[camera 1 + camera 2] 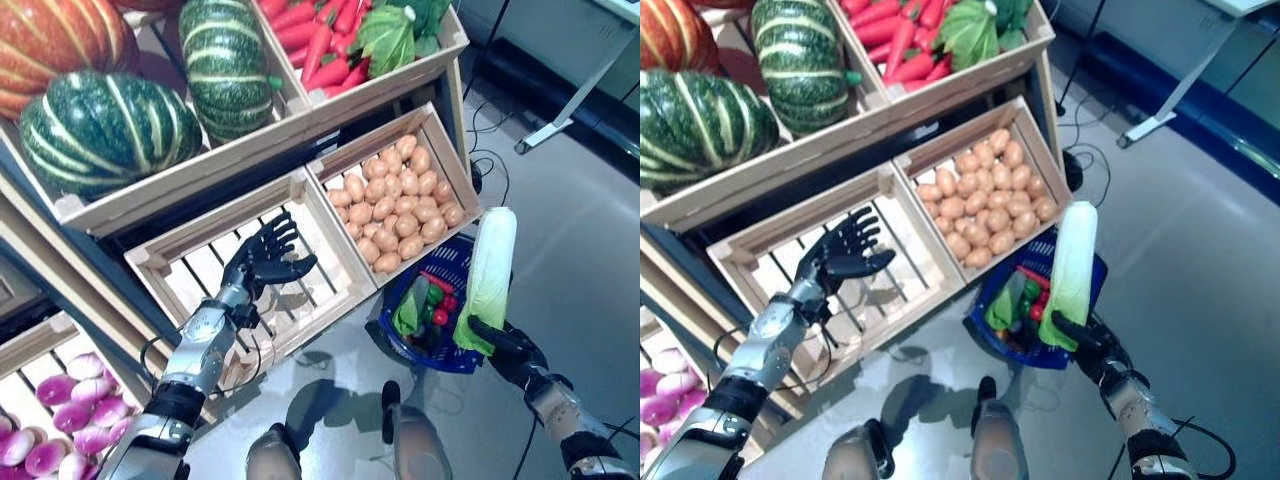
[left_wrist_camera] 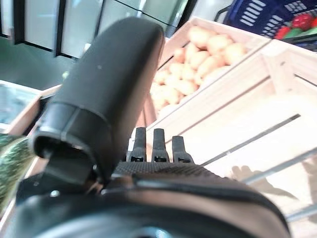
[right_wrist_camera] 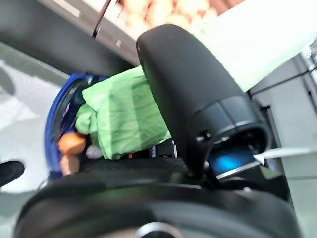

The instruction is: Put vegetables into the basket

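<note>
Left eye view gives you the layout: your right hand point(image 1: 505, 345) has its fingers curled round the leafy green end of a napa cabbage point(image 1: 488, 277), holding it upright with the pale white end on top, directly over the blue basket point(image 1: 455, 362). The basket sits on the floor just below the crate of potatoes point(image 1: 398, 201) and already holds some green and red vegetables point(image 1: 428, 305). Your left hand point(image 1: 265, 258) hovers, fingers spread and holding nothing, above the empty slatted crate point(image 1: 190, 262) just beside the potato crate.

Expect the cabbage to be fairly light but long, so held by one end it will want to swing or tip. The leaves under your fingers look soft and crinkled and may crush or slip; the pale stalk is likely the stiffer, firmer part, a surer place to take hold. Lower it gently, since it looks longer than the basket is wide.

No labels or writing can be read anywhere here.
</note>
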